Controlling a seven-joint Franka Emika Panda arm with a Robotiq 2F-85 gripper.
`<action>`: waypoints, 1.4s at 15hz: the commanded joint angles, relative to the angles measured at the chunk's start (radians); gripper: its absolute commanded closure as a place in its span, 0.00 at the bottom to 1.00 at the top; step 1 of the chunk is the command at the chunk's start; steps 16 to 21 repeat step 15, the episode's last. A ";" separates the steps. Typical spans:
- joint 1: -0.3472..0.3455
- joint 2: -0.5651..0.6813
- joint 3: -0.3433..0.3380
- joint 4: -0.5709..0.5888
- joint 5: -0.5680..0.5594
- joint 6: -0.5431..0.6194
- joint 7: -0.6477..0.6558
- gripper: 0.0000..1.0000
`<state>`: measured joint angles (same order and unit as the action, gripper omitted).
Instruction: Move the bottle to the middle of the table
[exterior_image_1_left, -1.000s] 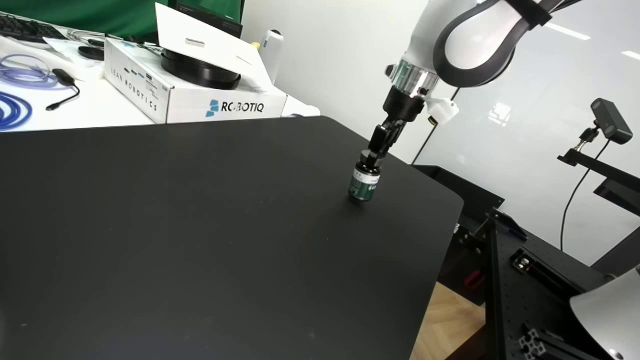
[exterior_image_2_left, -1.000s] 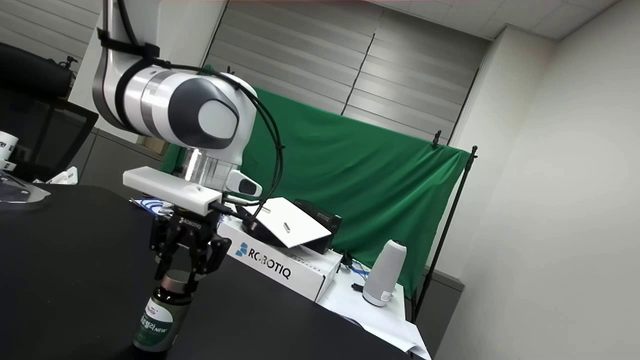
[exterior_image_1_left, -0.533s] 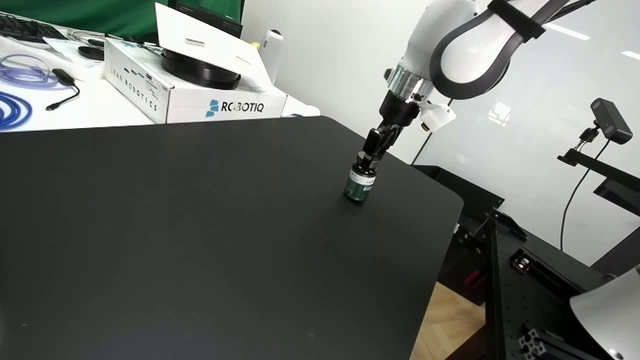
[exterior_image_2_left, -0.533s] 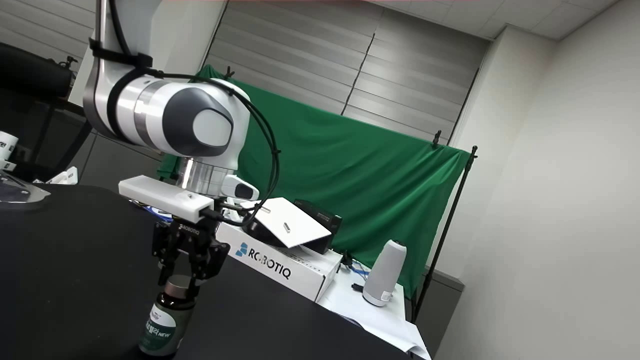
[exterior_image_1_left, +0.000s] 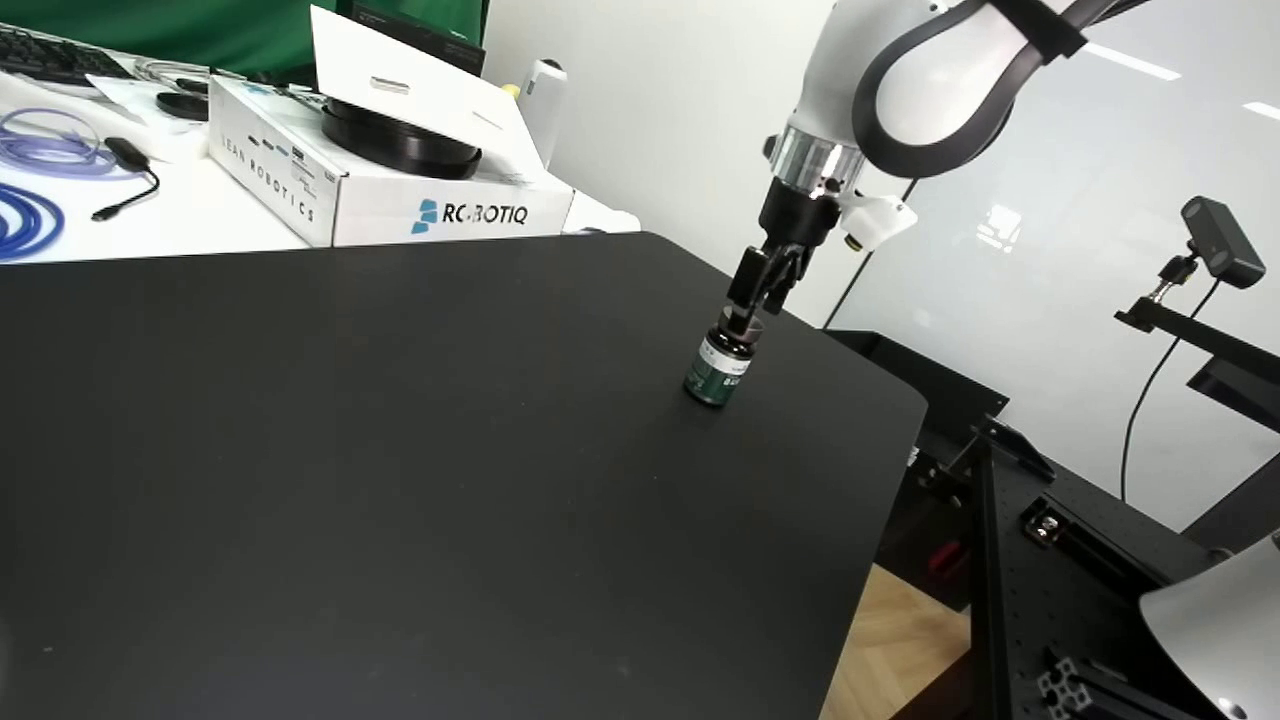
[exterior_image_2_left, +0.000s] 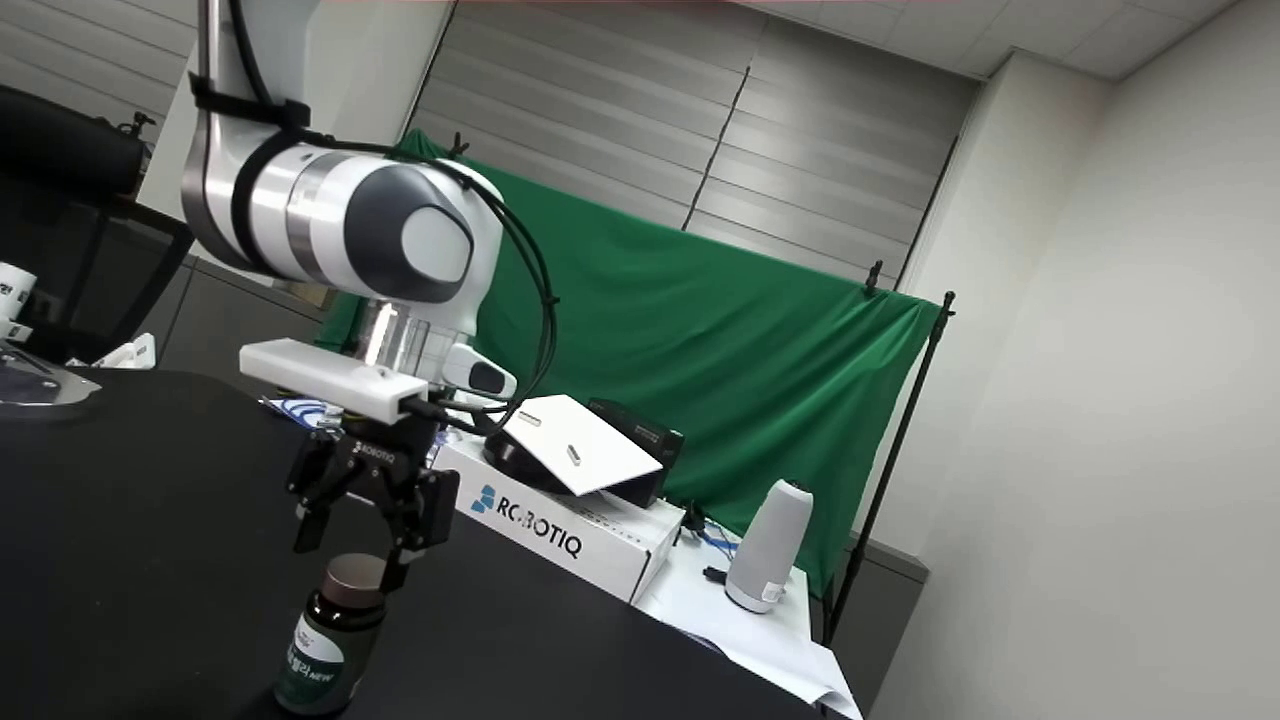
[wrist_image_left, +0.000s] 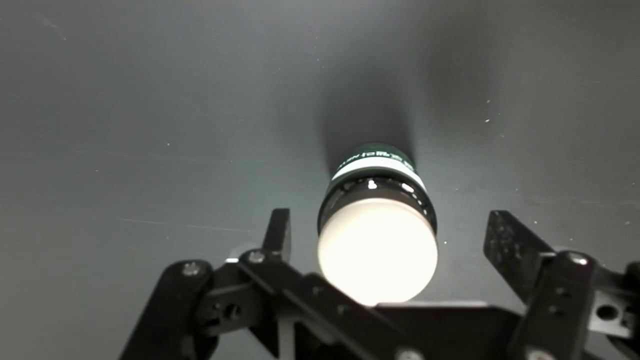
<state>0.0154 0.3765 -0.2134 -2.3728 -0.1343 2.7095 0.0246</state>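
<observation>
The bottle (exterior_image_1_left: 716, 372) stands upright on the black table (exterior_image_1_left: 380, 450), off toward that table's edge near the wall in an exterior view. It has a dark neck, a green and white label (exterior_image_2_left: 312, 665), and a cap (wrist_image_left: 377, 250) that looks glaring white from the wrist and brownish from outside. My gripper (wrist_image_left: 390, 227) is open around the cap, a finger on either side. Bare gaps show between the cap and both fingers (wrist_image_left: 507, 245), the wider one on the right in the wrist view. From outside, the gripper (exterior_image_2_left: 352, 558) sits just above and around the cap.
A white Robotiq box (exterior_image_1_left: 450, 208) with a tilted white panel on it stands on a white side table, past the black table's far edge. Blue cables (exterior_image_1_left: 25, 222) lie there too. A camera on a bracket (exterior_image_1_left: 1222, 240) stands beyond the table's side edge.
The fingers have spread apart and let go of the cap. Earlier the bottle was gripped and shifted slightly, coming down onto the table; the gripper has since stayed at about the same height.
</observation>
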 joint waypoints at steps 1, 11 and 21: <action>-0.013 -0.075 0.027 0.085 0.003 -0.209 0.026 0.00; -0.067 -0.214 0.081 0.240 0.012 -0.588 -0.023 0.00; -0.069 -0.213 0.084 0.240 0.012 -0.593 -0.025 0.00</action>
